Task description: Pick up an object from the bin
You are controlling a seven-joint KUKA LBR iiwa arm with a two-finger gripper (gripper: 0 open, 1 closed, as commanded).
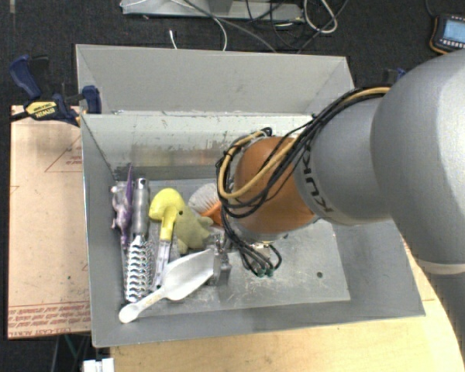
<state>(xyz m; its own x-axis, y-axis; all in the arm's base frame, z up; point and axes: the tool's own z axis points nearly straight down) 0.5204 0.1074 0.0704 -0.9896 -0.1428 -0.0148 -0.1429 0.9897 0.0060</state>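
White plastic scoop (pixel 182 279): lay on the floor of the bin (pixel 310 281), left of centre, and was the thing nearest the gripper.
Gripper (pixel 219 263): stood low in the bin under the orange wrist cover (pixel 267 188), its tip at the broad bowl end of the scoop; whether it touched the bowl or hung just above it could not be told.
Grip state: could not be told as released or clenched, since the wrist cover and the cables (pixel 252 258) hid much of it; nothing was seen held.
Scoop axis: ran on a slant, from the handle tip near the bin's front-left corner up to the bowl near the middle.
Scoop heading: bowl toward the gripper, handle away from it; it seemed to lie flat.
Close neighbours: an olive-green soft lump (pixel 190 231) just behind the bowl; a yellow curved piece (pixel 167 208) behind that.
Further left: a metal coil spring (pixel 138 270) beside the handle; a purple piece (pixel 122 208) against the left wall.
Risk, slip: a grip on the rounded bowl end would likely be far from the middle, so the long handle could swing down and twist the scoop free.
Risk, tangle: the handle lay close to the spring and might drag it along in a lift.
Risk, wrong catch: closing slightly too far back could pinch the green lump instead.
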